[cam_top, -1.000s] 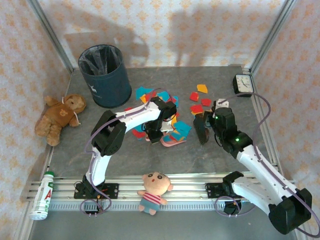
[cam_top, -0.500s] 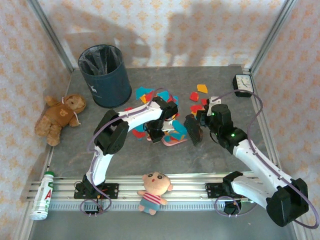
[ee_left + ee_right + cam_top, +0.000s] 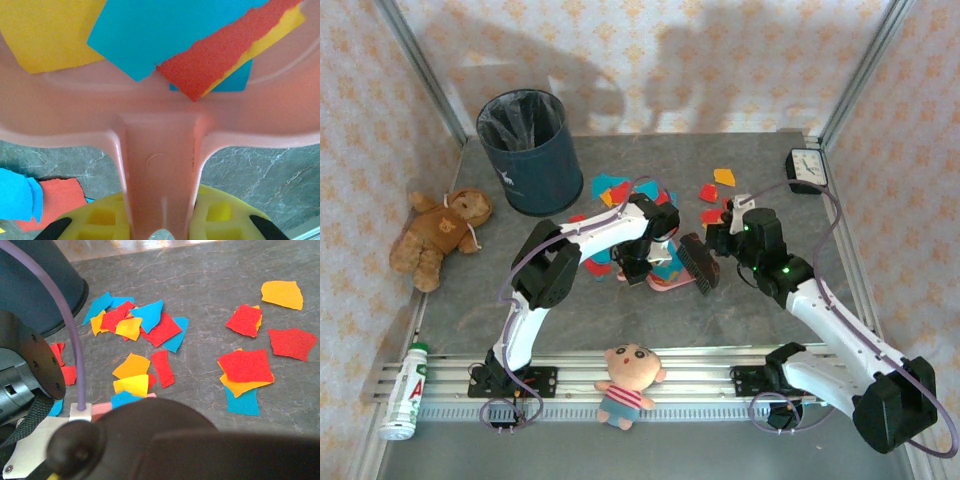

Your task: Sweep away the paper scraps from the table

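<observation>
Pink dustpan [image 3: 160, 165] clamped in my left fingers [image 3: 105, 218] | black brush [image 3: 698, 262] gripped in my right fingers [image 3: 717, 245] | paper scraps [image 3: 245, 365] on desk [image 3: 210, 275]

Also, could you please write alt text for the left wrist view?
The left gripper clamps the handle of the pink dustpan. Blue, red and yellow paper scraps lie in it; more lie on the grey table, lower left.
</observation>
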Tool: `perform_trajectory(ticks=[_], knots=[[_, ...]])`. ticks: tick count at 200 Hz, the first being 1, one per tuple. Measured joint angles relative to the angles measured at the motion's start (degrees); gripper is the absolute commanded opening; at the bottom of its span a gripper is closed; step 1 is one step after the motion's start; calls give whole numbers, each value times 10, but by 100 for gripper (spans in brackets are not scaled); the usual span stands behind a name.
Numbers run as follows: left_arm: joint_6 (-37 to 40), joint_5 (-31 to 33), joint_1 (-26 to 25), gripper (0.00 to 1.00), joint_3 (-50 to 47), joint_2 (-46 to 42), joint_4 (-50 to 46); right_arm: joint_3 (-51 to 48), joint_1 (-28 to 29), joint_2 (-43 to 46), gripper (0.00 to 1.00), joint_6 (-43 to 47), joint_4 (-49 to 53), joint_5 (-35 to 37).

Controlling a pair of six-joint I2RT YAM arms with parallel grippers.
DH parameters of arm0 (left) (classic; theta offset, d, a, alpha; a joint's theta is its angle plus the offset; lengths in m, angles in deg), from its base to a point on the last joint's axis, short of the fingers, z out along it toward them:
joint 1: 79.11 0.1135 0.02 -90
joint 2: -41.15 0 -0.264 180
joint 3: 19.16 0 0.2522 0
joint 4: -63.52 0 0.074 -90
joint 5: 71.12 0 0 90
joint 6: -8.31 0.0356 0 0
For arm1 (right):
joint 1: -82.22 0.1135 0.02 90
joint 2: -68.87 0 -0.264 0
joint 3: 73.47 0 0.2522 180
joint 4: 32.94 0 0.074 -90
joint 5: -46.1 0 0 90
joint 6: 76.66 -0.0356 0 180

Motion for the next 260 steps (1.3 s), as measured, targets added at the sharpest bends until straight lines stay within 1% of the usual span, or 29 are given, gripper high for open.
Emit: perform_trajectory(ticks=[39, 64, 111, 132, 157, 179, 203, 260], knots=[[-5, 16, 0, 0, -4, 0, 10, 0, 0, 29, 0, 7, 38, 5], [-9, 32, -1, 0, -25, -9, 35, 0, 0, 58, 0, 8, 60, 21], [-15, 68, -2, 0, -70, -77, 74, 0, 0, 108, 0, 7, 71, 47], [-15, 70, -1, 0, -82, -106, 85, 0, 0, 116, 0, 7, 71, 75], [-16, 49, -1, 0, -98, -141, 97, 0, 0, 119, 0, 5, 78, 117], [-26, 14, 2, 0, -106, -168, 101, 0, 0, 122, 0, 5, 84, 139], [-39, -21, 14, 0, -111, -184, 111, 0, 0, 123, 0, 3, 86, 149], [-71, -47, 50, 0, -132, -226, 143, 0, 0, 123, 0, 1, 88, 152]])
